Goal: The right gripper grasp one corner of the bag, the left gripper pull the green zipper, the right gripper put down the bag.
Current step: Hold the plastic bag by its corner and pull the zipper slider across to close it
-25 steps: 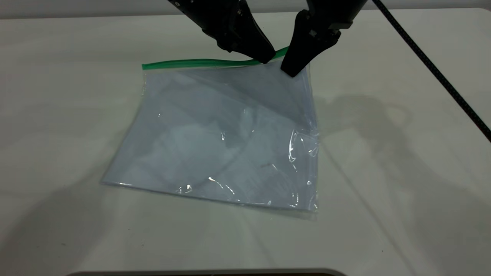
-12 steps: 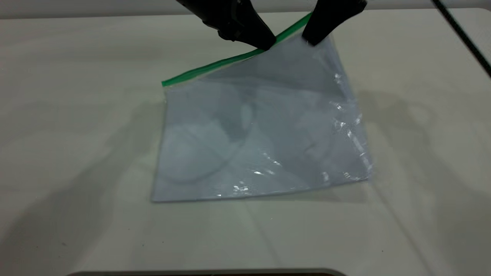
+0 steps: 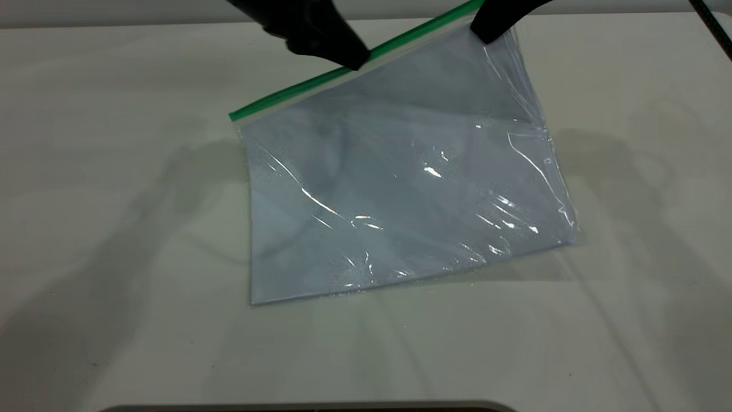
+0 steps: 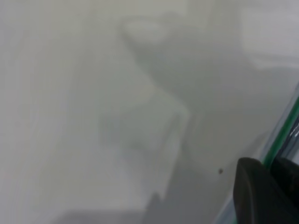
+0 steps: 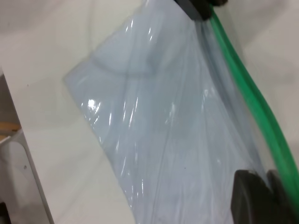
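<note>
- Counting from the tabletop's left edge to its right: one left gripper (image 3: 355, 62), one bag (image 3: 400, 171) with one green zipper (image 3: 320, 86) along its far long edge, one right gripper (image 3: 486, 35), and one black cable (image 3: 712, 26) crossing the far right corner.
- The bag's whole zipper edge is off the table; its right end rises toward the far edge and meets the top of the exterior view, so the green strip slopes down to the left.
- The bag's near plain edge lies on the tabletop, roughly at its middle.
- The left gripper, near the far edge and left of centre, has its black jaws closed on the green zipper about midway along the strip.
- The right gripper, just right of it at the far edge, pinches the clear plastic right below the raised corner.
- The left wrist view alone shows the left gripper (image 4: 275, 191) with the zipper (image 4: 282, 133) running between its two fingers, over blurred pale table (image 4: 93, 116).
- The right wrist view alone shows the right gripper (image 5: 265, 198) clamped beside the zipper (image 5: 252, 102), the bag (image 5: 159, 126) hanging away from it, and the left gripper (image 5: 198, 9) farther along the strip.
- The table (image 3: 114, 229) is plain off-white, matte, with soft arm shadows; a pale wall band (image 3: 143, 11) runs behind its far edge.
</note>
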{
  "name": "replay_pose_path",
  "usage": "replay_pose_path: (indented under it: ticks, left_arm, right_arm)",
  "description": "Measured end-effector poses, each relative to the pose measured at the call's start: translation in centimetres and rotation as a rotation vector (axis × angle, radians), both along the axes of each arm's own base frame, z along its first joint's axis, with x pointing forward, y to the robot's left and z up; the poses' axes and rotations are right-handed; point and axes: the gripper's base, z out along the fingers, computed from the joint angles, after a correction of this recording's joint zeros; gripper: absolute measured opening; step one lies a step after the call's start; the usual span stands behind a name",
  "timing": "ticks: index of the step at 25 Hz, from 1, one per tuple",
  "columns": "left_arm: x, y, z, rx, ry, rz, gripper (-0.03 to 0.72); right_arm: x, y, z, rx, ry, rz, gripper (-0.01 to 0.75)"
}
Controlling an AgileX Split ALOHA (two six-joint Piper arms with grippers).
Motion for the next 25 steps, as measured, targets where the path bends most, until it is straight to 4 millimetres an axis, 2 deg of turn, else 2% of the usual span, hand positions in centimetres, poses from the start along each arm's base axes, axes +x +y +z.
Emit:
replay_pose_path:
  ticks: [9, 18, 25]
  left_arm:
    - [1.1, 3.9, -1.8, 0.046, 0.042, 0.064, 0.073]
    - [1.9, 8.1, -2.3, 0.126, 0.083, 0.143, 0.076]
    - [2.0, 9.9, -2.7, 0.191, 0.102, 0.165, 0.078]
  right_arm:
    - [0.1, 0.0, 0.3, 0.004, -0.022, -0.01, 0.033]
    - [0.6, -0.9, 0.4, 0.017, -0.033, -0.049, 0.033]
    - [0.7, -1.2, 0.4, 0.021, -0.038, -0.052, 0.033]
